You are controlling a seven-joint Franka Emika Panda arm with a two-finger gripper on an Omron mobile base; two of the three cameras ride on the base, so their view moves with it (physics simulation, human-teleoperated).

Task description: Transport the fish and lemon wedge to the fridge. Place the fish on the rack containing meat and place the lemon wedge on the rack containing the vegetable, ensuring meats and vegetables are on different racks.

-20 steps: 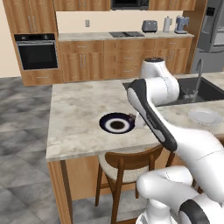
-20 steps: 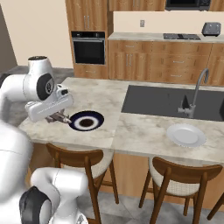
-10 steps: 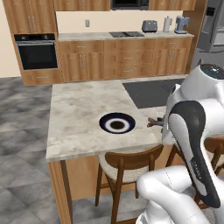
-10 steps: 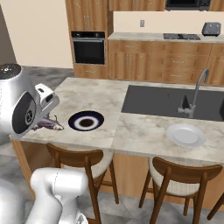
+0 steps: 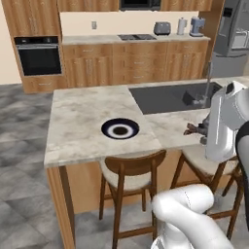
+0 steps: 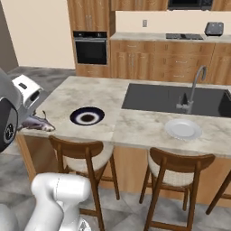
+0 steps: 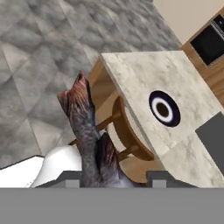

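Dark grey-brown slim fish [image 7: 89, 135] was clamped in the hand [image 7: 111, 177], off beyond the marble surface [image 7: 175, 83] edge. I'd keep that grip firm and swing slowly toward the fridge.

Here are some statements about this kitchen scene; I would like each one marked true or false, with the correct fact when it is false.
1. The fish is held in the gripper. True.
2. The fish lies on the navy plate. False: the plate has nothing on it; the fish is in the air, off the island counter.
3. A white plate sits on the counter in front of the sink. True.
4. The fridge has both doors wide open. False: it looks closed at the far right of the left base view.
5. Wooden stools stand at the near side of the island. True.
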